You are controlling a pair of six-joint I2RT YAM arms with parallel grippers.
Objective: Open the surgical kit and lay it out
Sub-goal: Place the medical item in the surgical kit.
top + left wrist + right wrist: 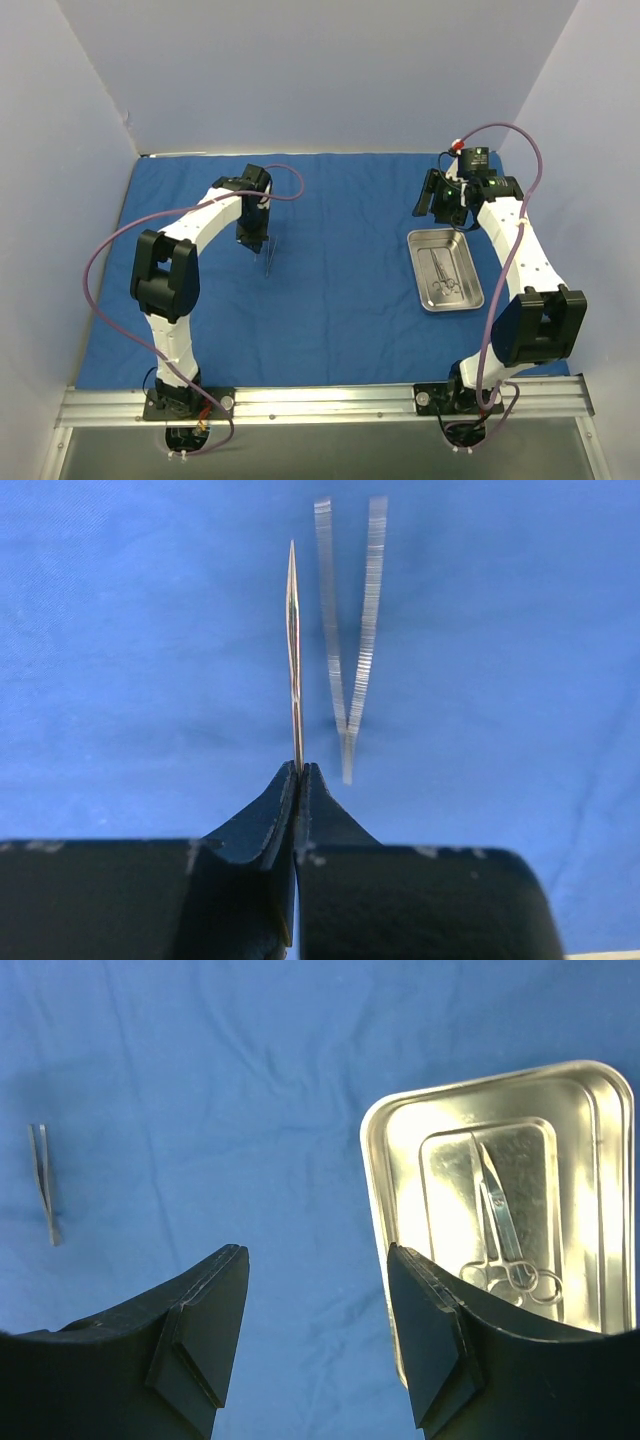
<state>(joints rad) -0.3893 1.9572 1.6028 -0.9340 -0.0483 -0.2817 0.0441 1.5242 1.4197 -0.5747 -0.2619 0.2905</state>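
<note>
Presently, left pincer [300,772] pinching thin pointed instrument [294,660] beside tweezers [350,650] on blue cloth [120,630]; right pincer [315,1260] spread over cloth near steel tray [395,1170] holding scissors [505,1240].

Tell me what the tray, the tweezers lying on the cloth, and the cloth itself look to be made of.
Tray: polished metal, likely steel, going by its mirror-bright glare and reflections.
Tweezers: silvery metal with a duller finish; fine cross-ridges run along both arms.
Cloth: matte blue fabric, probably woven; it shows soft creases and no shine.
</note>
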